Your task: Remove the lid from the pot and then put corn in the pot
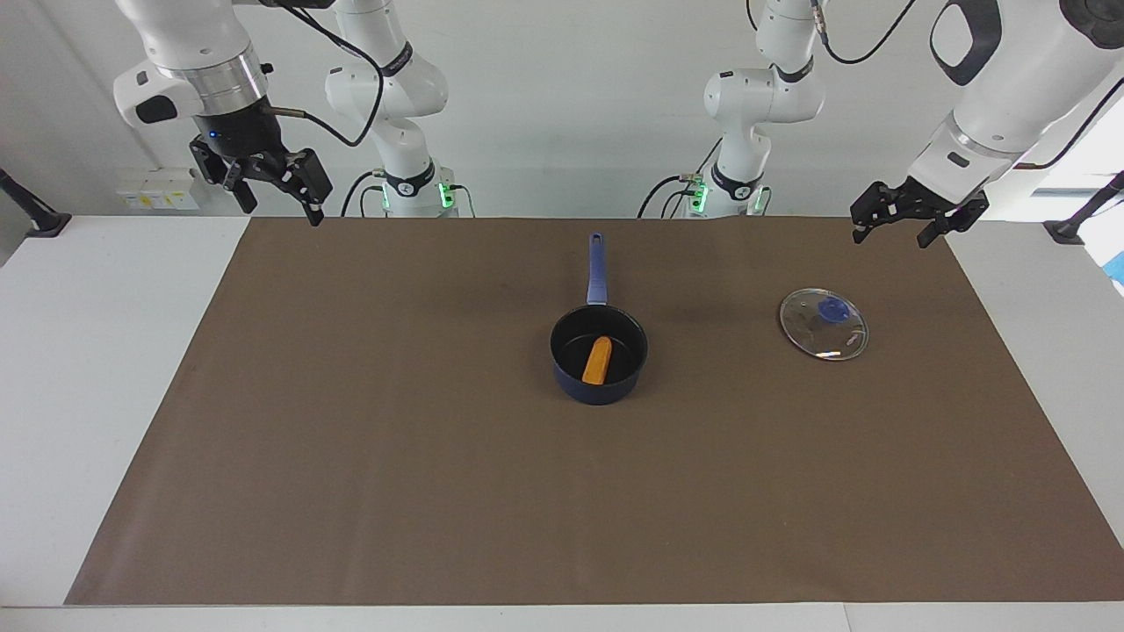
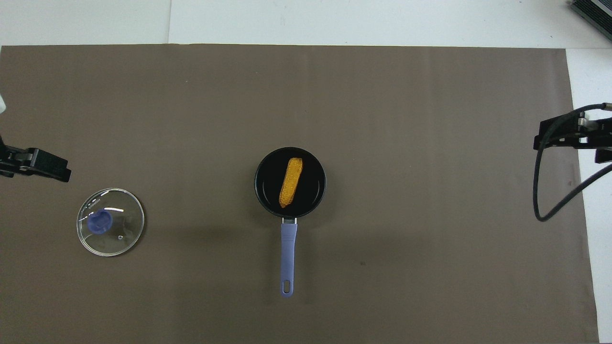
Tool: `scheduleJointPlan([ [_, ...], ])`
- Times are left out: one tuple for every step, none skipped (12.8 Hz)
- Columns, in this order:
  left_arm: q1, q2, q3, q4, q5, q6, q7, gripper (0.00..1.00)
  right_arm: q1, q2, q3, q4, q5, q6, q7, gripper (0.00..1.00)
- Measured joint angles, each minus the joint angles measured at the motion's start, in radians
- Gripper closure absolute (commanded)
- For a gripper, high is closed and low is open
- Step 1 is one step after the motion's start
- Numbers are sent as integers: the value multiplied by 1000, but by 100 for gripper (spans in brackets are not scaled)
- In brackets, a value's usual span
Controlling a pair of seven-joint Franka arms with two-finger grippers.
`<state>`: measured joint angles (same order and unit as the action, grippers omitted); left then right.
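The dark blue pot (image 1: 598,386) (image 2: 311,188) stands uncovered in the middle of the brown mat, its long handle (image 2: 288,248) pointing toward the robots. The yellow-orange corn (image 1: 598,361) (image 2: 290,182) lies inside it on the black bottom. The glass lid (image 1: 824,324) (image 2: 110,221) with its blue knob rests flat on the mat toward the left arm's end. My left gripper (image 1: 889,237) (image 2: 45,166) hangs open and empty over the mat's edge beside the lid. My right gripper (image 1: 281,211) (image 2: 569,136) hangs open and empty, high over the mat's edge at the right arm's end.
The brown mat (image 1: 395,456) covers most of the white table (image 1: 97,351). A black cable (image 2: 542,191) loops down from the right wrist. Two more arm bases (image 1: 404,189) stand at the robots' edge of the table.
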<state>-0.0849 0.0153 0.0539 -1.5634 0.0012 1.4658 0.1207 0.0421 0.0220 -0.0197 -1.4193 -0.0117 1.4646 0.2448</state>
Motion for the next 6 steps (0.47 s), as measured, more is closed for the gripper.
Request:
scheduleJointPlan([
  [0, 0, 0, 0, 0, -1, 0, 0, 0, -11, 0, -19, 2, 0, -20, 0],
  [0, 0, 0, -1, 0, -2, 0, 0, 0, -24, 0, -40, 4, 0, -34, 0],
  [0, 0, 0, -1, 0, -4, 0, 0, 0, -35, 0, -55, 5, 0, -38, 0],
  [0, 0, 0, -3, 0, -5, 0, 0, 0, -42, 0, -64, 5, 0, -38, 0],
  [0, 0, 0, -4, 0, -5, 0, 0, 0, -46, 0, -69, 5, 1, -38, 0],
  [0, 0, 0, -4, 0, -5, 0, 0, 0, -47, 0, -72, 5, 1, -38, 0],
])
